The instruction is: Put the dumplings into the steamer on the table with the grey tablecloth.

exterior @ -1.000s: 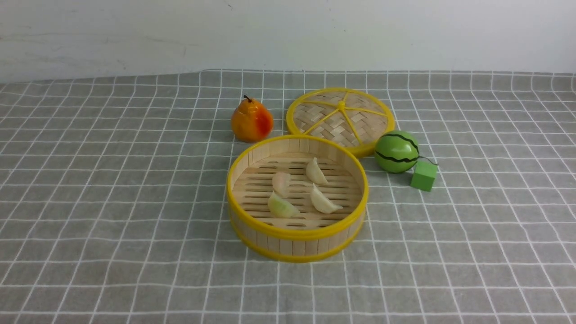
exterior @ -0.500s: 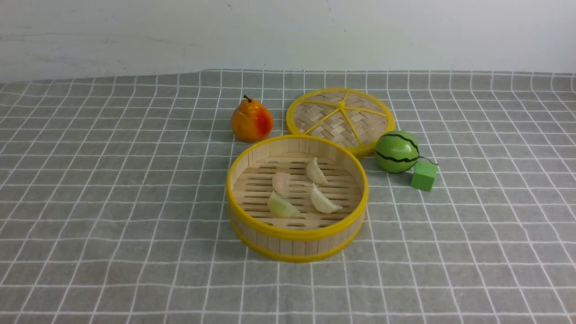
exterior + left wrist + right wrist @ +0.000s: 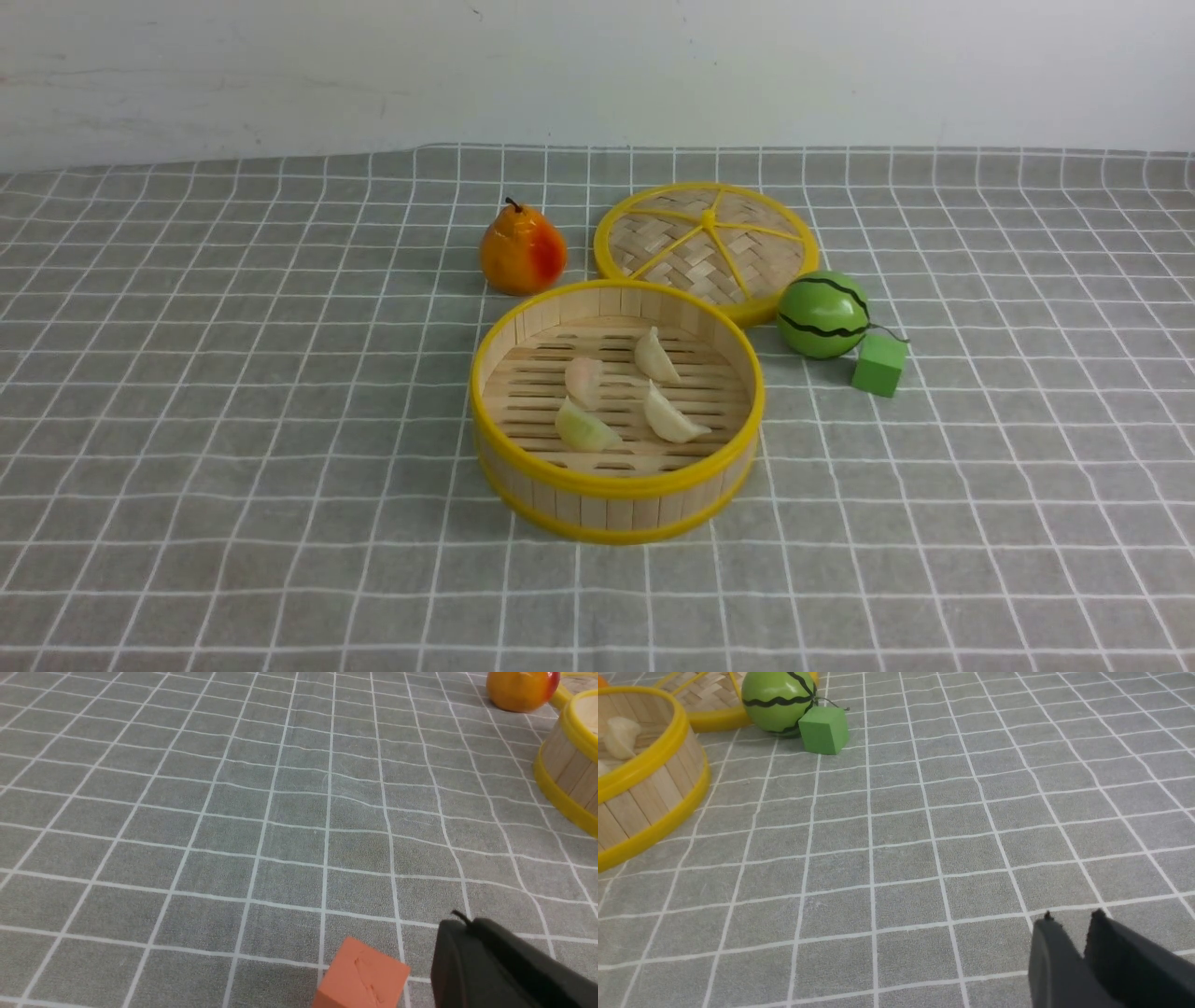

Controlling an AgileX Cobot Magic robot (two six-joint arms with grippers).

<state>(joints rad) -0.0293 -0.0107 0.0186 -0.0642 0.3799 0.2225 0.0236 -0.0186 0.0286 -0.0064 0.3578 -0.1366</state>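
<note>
The steamer [image 3: 616, 485] stands mid-table on the grey tablecloth [image 3: 233, 420]. Four dumplings lie on its slatted floor: a pink one [image 3: 583, 378], a yellow-green one [image 3: 583, 427] and two off-white ones [image 3: 655, 356] [image 3: 672, 417]. Neither gripper shows in the front view. My left gripper [image 3: 460, 921] is shut and empty, low over the cloth, well apart from the steamer's wall [image 3: 567, 772]. My right gripper [image 3: 1071, 919] is partly open and empty, far from the steamer [image 3: 644, 793], where one dumpling [image 3: 620, 737] shows.
An orange-red pear [image 3: 522, 250] and the flat woven lid [image 3: 707, 245] sit behind the steamer. A green toy watermelon [image 3: 823, 315] and a green cube [image 3: 878, 364] are to its right. An orange cube [image 3: 359, 980] lies on the cloth beside my left gripper.
</note>
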